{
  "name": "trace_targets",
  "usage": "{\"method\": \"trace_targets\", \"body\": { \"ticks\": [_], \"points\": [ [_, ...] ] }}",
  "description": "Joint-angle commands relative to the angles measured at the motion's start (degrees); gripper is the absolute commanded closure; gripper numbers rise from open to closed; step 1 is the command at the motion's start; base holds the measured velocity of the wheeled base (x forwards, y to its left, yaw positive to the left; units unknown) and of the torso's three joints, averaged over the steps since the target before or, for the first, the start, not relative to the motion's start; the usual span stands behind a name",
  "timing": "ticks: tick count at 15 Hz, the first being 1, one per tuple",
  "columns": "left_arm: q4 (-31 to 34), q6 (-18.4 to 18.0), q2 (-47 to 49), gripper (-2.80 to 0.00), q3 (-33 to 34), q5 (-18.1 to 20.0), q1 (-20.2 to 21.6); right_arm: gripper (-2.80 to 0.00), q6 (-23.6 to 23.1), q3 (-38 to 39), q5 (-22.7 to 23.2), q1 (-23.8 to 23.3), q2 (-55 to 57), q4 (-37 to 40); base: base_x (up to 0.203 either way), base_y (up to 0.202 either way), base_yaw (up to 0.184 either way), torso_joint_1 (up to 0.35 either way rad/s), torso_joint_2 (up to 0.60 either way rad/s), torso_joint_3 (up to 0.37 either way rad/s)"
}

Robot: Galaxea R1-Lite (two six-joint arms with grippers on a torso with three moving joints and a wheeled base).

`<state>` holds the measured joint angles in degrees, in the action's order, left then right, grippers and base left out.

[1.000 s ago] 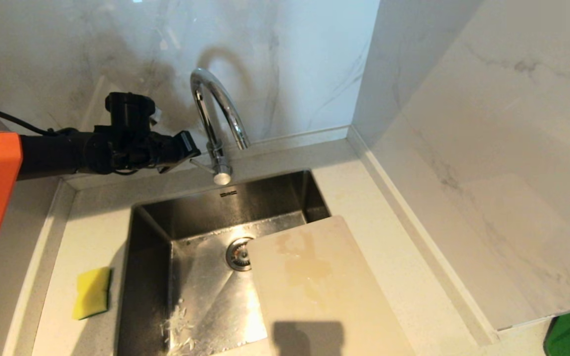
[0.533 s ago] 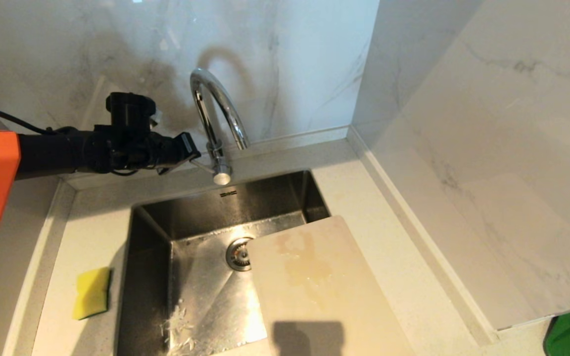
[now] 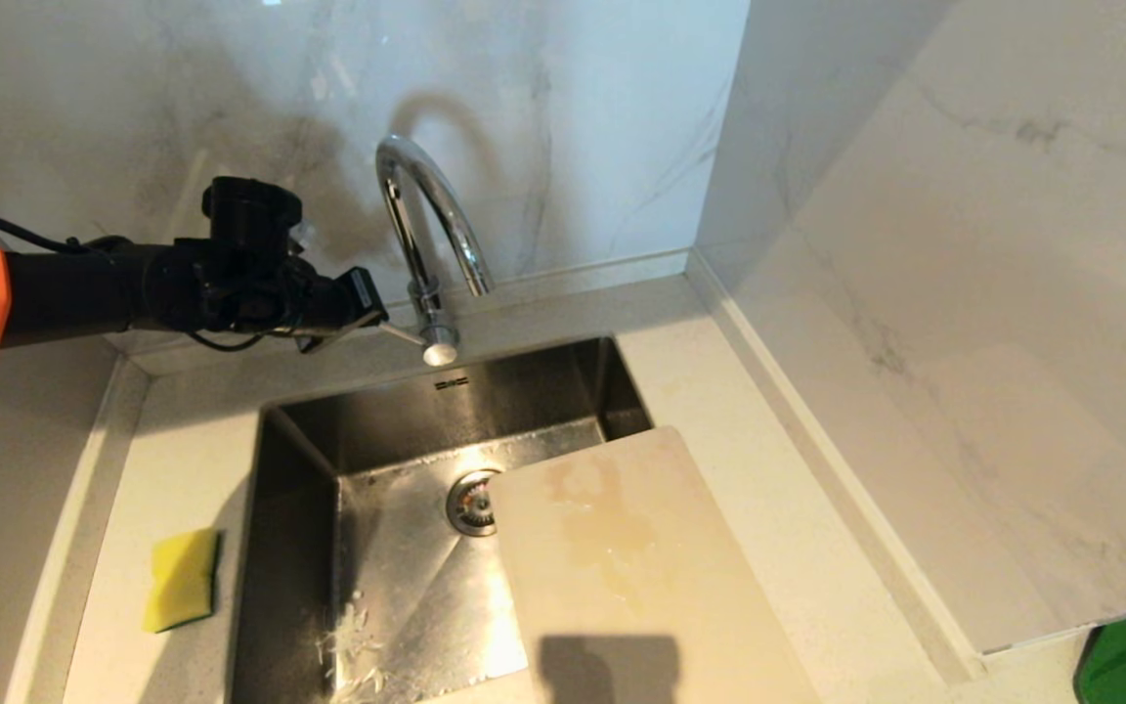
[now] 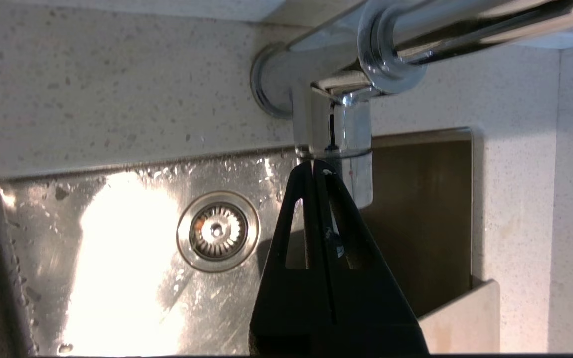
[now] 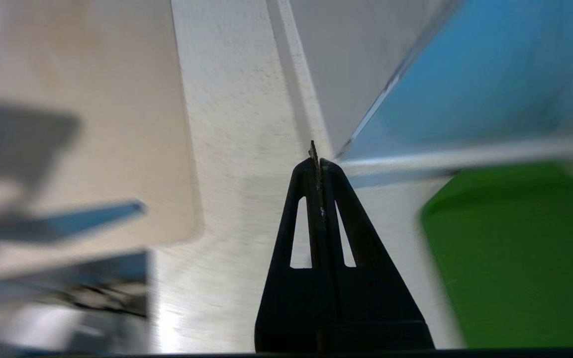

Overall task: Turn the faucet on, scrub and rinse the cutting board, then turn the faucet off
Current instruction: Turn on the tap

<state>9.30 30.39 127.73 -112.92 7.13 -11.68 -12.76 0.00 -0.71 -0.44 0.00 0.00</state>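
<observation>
With my left gripper point(image 4: 315, 164) pinched shut against the faucet point(image 3: 426, 210) lever beside the sink, and the cutting board point(image 3: 636, 567) lying across the basin, I feared the closed tips would slip off the slick chrome.

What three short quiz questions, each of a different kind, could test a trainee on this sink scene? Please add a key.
1. True or false: water runs from the faucet.
2. Where is the sponge? A) in the sink B) on the counter, on the robot's left of the sink C) on the cutting board
3. Fill in: the shut left gripper is at the faucet's ____.

Key: 1 false; 2 B; 3 lever.
</observation>
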Motion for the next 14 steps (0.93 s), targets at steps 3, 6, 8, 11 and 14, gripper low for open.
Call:
{"method": "trace_targets", "body": {
  "ticks": [3,6,8,11,14],
  "points": [
    [0.02,0.35,-1.56,0.00,0.36,0.23,-0.32,0.00,15.13,0.00,0.00,0.00,-0.09,0.00,0.000,0.000,0.000,0.000,0.00,0.000],
    [0.02,1.06,-2.55,0.00,2.30,0.25,-0.84,0.00,15.13,0.00,0.00,0.00,-0.09,0.00,0.000,0.000,0.000,0.000,0.00,0.000],
    [0.02,1.16,-3.40,0.00,3.83,0.25,-1.26,0.00,15.13,0.00,0.00,0.00,-0.09,0.00,0.000,0.000,0.000,0.000,0.00,0.000],
    [0.01,1.28,-4.80,0.00,6.59,0.25,-2.06,0.00,15.13,0.00,0.00,0.00,-0.09,0.00,0.000,0.000,0.000,0.000,0.00,0.000],
    [-0.16,2.11,-6.51,0.00,9.90,0.11,-2.55,0.00,15.13,0.00,0.00,0.00,-0.09,0.00,0.000,0.000,0.000,0.000,0.00,0.000]
  ]
}}
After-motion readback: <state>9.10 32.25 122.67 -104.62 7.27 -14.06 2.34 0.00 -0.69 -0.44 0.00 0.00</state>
